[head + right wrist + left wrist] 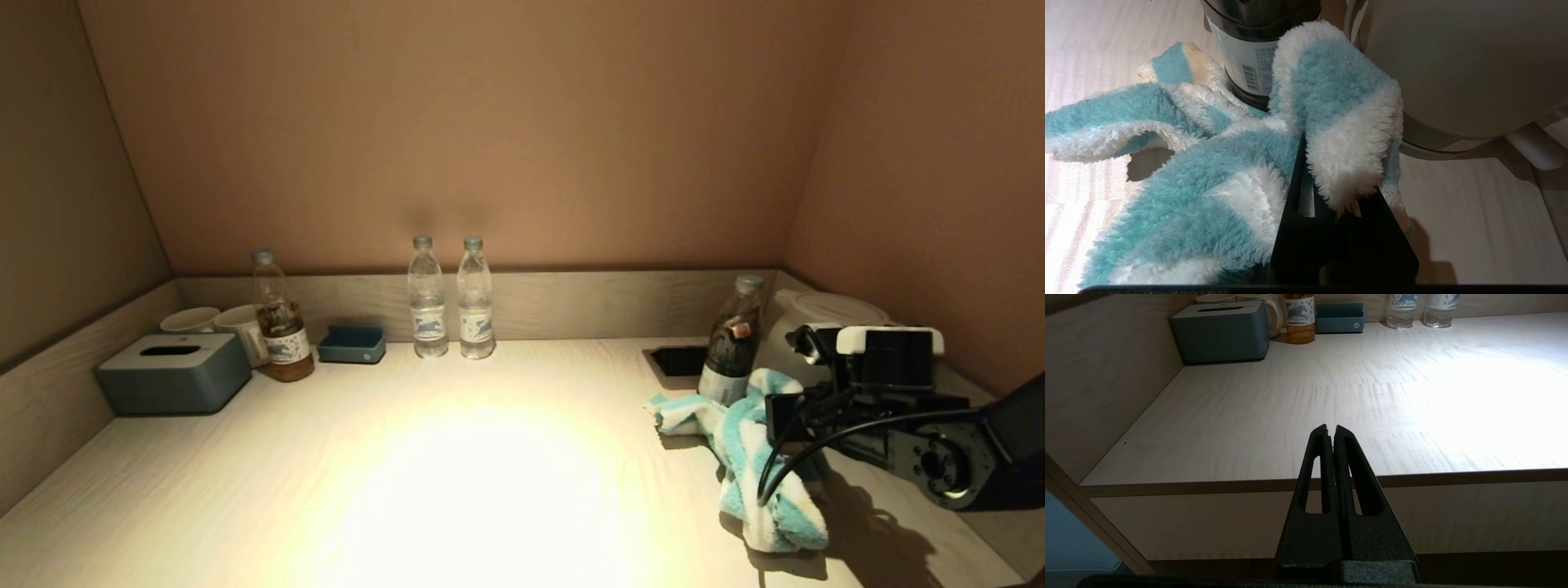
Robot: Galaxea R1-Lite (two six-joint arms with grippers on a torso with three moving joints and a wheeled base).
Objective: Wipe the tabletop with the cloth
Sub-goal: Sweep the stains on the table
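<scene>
A fluffy cloth (747, 445) with turquoise and white stripes hangs bunched at the right side of the pale wooden tabletop (457, 474). My right gripper (782, 412) is shut on the cloth; in the right wrist view the cloth (1216, 171) folds over the black fingers (1294, 192) and hides the tips of the right gripper (1310, 163). One end of the cloth rests on the table next to a dark bottle (731, 343). My left gripper (1331, 430) is shut and empty, parked in front of the table's front edge (1208, 486) at the left.
A white kettle (824, 322) stands at the back right, beside a dark square recess (678, 359). Two clear water bottles (451, 302) stand at the back middle. At the back left are a grey tissue box (173, 371), two cups (216, 322), a tea bottle (279, 318) and a blue tray (352, 344).
</scene>
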